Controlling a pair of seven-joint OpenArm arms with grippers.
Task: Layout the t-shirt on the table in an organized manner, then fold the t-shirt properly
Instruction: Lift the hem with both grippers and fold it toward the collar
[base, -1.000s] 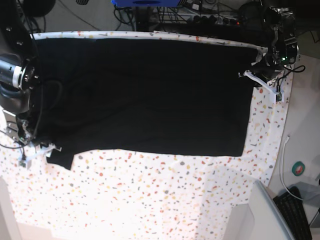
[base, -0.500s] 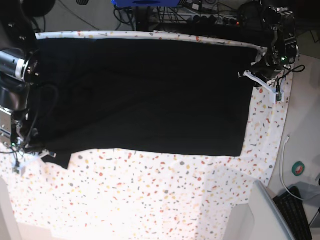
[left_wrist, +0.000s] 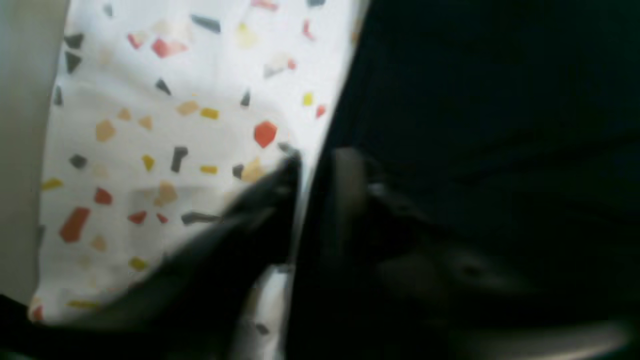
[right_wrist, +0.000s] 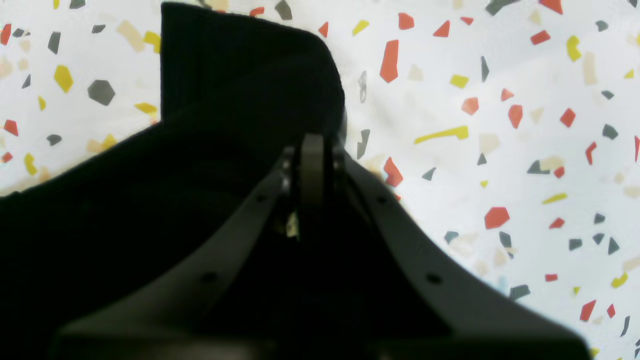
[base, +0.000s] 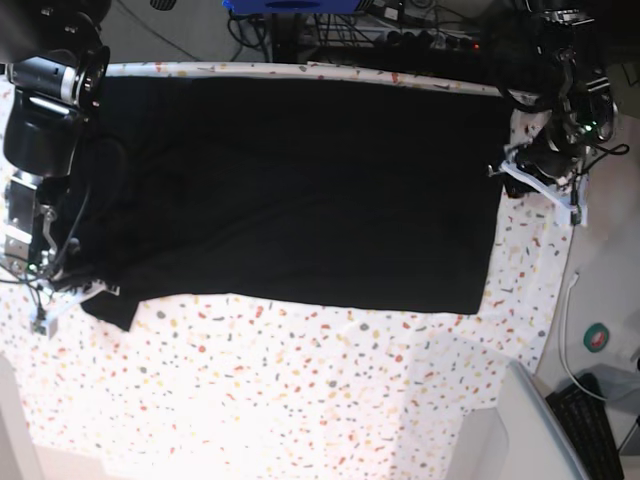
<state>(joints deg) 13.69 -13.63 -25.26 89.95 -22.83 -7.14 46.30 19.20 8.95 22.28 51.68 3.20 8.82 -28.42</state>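
Base: t-shirt (base: 300, 190) flat across far desk (base: 300, 400), risk is uneven tension rucking it; left wrist: left end effector (left_wrist: 312, 165) part-open at the hem, grip unclear; right wrist: right end effector (right_wrist: 312, 165) clenched on the sleeve corner, could slip out.

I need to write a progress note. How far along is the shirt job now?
Done: the t-shirt lies spread almost flat on the table. In hand: the right hand is shut on a corner of it; the left hand sits at the opposite edge, grip unclear. Left: no fold is visible yet.
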